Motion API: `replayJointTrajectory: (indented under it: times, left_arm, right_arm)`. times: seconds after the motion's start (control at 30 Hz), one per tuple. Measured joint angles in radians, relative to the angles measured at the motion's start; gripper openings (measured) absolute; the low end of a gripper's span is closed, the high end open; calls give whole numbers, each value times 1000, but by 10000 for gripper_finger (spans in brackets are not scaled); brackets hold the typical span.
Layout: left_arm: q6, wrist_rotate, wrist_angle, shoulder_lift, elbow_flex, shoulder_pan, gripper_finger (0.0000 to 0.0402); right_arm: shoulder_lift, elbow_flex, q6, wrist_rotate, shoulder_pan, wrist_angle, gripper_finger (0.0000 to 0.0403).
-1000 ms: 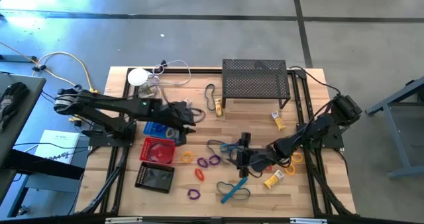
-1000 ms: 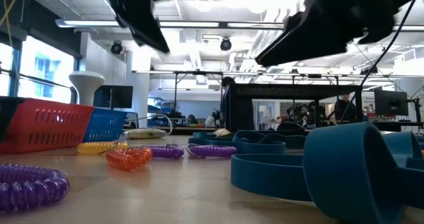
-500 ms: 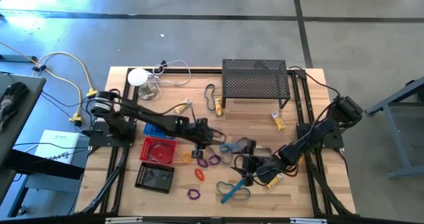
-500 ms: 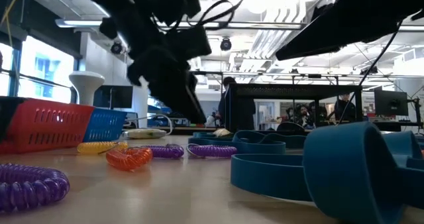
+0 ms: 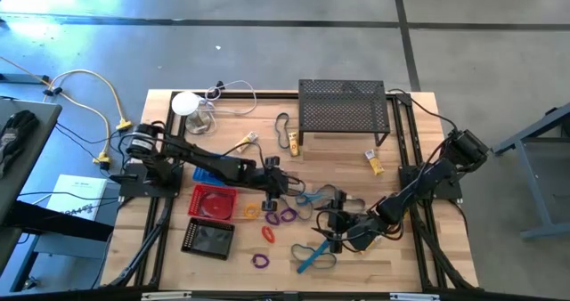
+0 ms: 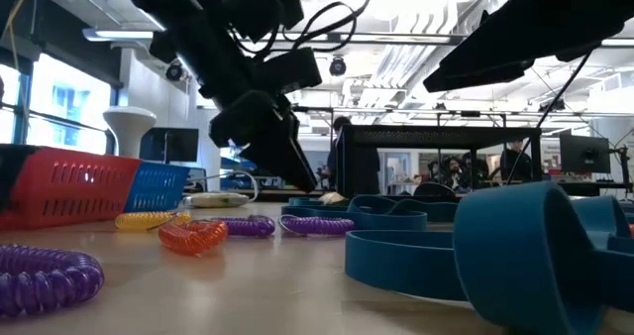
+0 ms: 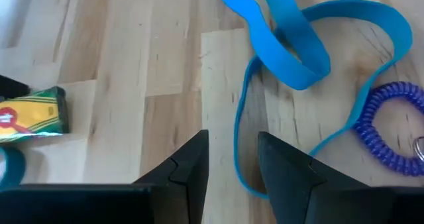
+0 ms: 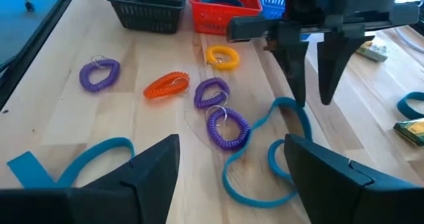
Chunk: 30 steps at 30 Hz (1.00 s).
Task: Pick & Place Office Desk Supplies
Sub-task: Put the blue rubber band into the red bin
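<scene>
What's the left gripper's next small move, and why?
Probably lower straight down and close. The left gripper hangs open just above the blue elastic loop, and in its wrist view the band runs between the two fingers, so it looks lined up for a pinch. The right gripper waits open nearby.

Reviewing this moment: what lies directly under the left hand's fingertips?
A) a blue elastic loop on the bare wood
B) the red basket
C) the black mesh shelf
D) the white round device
A: the left hand hangs, fingers apart, over the blue elastic loop on the wood.
</scene>
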Motion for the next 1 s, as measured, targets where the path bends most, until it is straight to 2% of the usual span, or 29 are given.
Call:
replayJointTrajectory:
  times: [0.3,0.47,0.57,0.77,0.9,1.0]
  left_arm:
    - [30,7,1,68,-2,5,122]
    - [-10,8,2,81,0,11,119]
    - [-16,10,0,82,0,10,97]
    - [-23,-33,1,75,-1,0,10]
    - [-23,-86,-6,55,-3,-21,3]
    - [-27,-174,-50,0,-3,-55,2]
  right_arm:
    - [0,0,-3,0,-2,-6,260]
    - [0,0,-1,-1,-2,-6,260]
    - [0,0,0,0,-3,-6,260]
    - [0,0,0,5,-4,-6,260]
    - [0,0,-3,2,-14,-6,260]
    - [0,0,-6,-3,-23,-6,260]
